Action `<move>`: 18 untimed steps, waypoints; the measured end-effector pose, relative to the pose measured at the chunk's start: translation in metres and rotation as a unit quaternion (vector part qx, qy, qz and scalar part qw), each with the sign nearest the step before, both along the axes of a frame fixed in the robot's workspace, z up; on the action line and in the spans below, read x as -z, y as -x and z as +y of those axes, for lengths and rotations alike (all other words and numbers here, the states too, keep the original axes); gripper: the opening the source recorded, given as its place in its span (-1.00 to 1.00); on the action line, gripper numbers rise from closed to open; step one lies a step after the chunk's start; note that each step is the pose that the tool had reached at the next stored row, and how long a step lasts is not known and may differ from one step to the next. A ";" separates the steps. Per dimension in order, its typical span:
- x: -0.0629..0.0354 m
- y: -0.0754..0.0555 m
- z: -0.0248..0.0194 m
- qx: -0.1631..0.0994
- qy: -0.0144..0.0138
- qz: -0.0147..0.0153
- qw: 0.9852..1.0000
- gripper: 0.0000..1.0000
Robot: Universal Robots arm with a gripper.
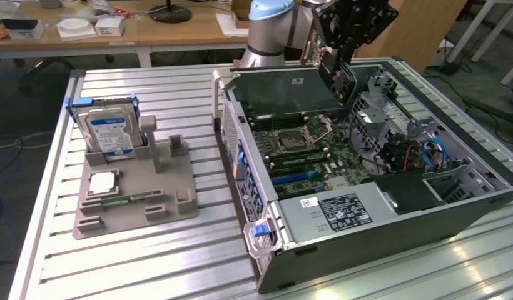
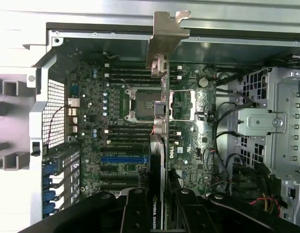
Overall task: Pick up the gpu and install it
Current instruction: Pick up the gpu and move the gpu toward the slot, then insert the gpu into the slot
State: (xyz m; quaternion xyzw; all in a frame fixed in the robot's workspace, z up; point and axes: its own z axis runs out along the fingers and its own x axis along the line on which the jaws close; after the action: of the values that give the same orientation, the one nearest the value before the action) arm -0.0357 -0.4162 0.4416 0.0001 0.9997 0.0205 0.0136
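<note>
- The slotted metal tabletop [image 1: 156, 262] carries everything; an open computer case [image 1: 390, 250] lies on its side on the exterior view's right.
- Inside the case, the motherboard [image 1: 315, 156] faces up, with a boxy power supply [image 1: 340, 212] at the near end.
- The robot arm [image 1: 269, 31] reaches in from the far side of the case.
- A gray holder tray [image 1: 148, 206] sits on the exterior view's left, well apart from the case.
- The gpu [image 1: 341, 84] hangs on edge over the far end of the open case, above the motherboard. In the wrist view the gpu [image 2: 162, 126] shows edge-on, with its silver end bracket toward the case wall and a blue slot [image 2: 123, 159] just beside its line.
- The end effector [image 1: 338, 62] is clamped on the gpu; in the wrist view the end effector [image 2: 162, 213] has one black finger on each side of the card.
- A hard drive [image 1: 112, 130] with a blue-white label stands upright at the tray's far end.
- A processor chip [image 1: 102, 182] lies flat in the tray.
- A narrow memory stick [image 1: 127, 200] lies just in front of the chip.
</note>
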 end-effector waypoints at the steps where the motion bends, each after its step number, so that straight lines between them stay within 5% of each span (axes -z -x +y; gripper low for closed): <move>1: 0.0000 0.000 0.0000 0.000 0.000 0.000 1.000 -0.49; 8: 0.0000 0.000 0.0000 -0.001 0.000 0.000 1.000 -0.49; 18: 0.0003 0.000 0.0000 -0.069 0.000 0.000 0.998 -0.49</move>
State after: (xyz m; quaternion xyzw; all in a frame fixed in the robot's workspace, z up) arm -0.0357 -0.4163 0.4412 -0.0689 0.9973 0.0213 0.0118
